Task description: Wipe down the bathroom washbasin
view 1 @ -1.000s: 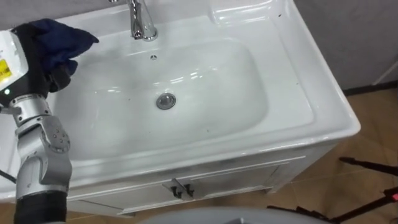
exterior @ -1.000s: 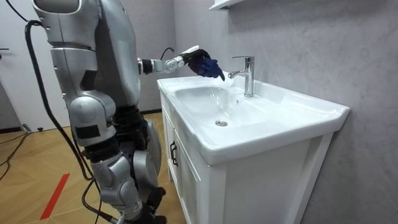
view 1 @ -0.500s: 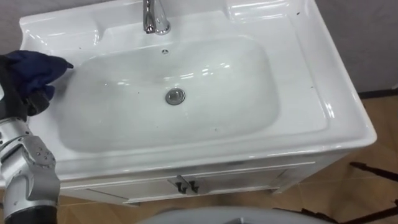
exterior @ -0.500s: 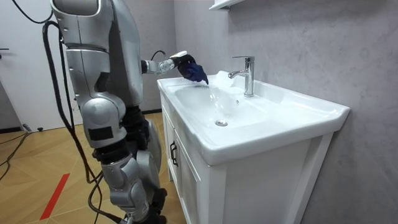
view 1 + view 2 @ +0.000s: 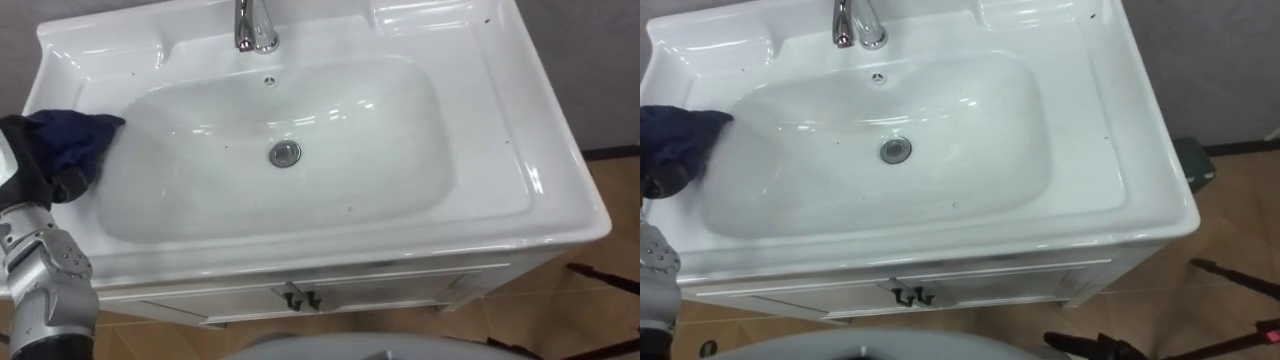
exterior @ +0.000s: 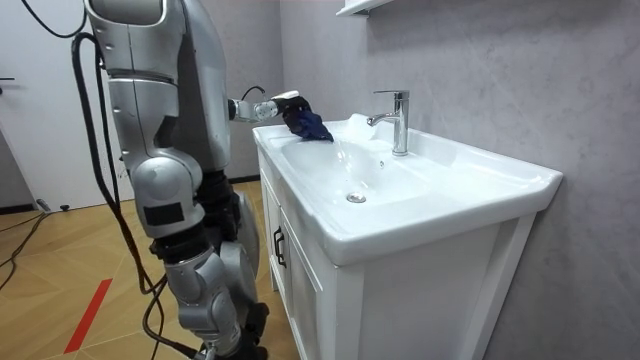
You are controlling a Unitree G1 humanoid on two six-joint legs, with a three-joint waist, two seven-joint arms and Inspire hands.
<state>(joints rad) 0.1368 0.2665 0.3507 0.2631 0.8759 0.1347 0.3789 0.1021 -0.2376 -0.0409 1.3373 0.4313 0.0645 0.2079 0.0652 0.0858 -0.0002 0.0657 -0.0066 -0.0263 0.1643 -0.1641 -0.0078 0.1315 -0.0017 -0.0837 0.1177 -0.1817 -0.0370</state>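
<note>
The white basin [image 5: 480, 150] lies below me, with a chrome tap [image 5: 255, 25] at its back and a round drain [image 5: 285, 153] in the middle of the bowl. My left hand [image 5: 28, 168] is at the basin's left rim, shut on a dark blue cloth [image 5: 78, 138]. The cloth rests against the upper left slope of the bowl. In the room view I stand upright at the basin's front with the left arm stretched out, and the left hand [image 6: 278, 103] holds the cloth [image 6: 306, 124] on the rim.
The basin sits on a white cabinet with two dark door handles [image 5: 297, 297] at its front. A grey wall [image 6: 480, 60] runs behind the tap. Wooden floor [image 5: 600, 290] lies to the right of the cabinet.
My left hand has drawn back from near the tap and come down with the cloth onto the basin's left rim. The eye view has shifted somewhat.
</note>
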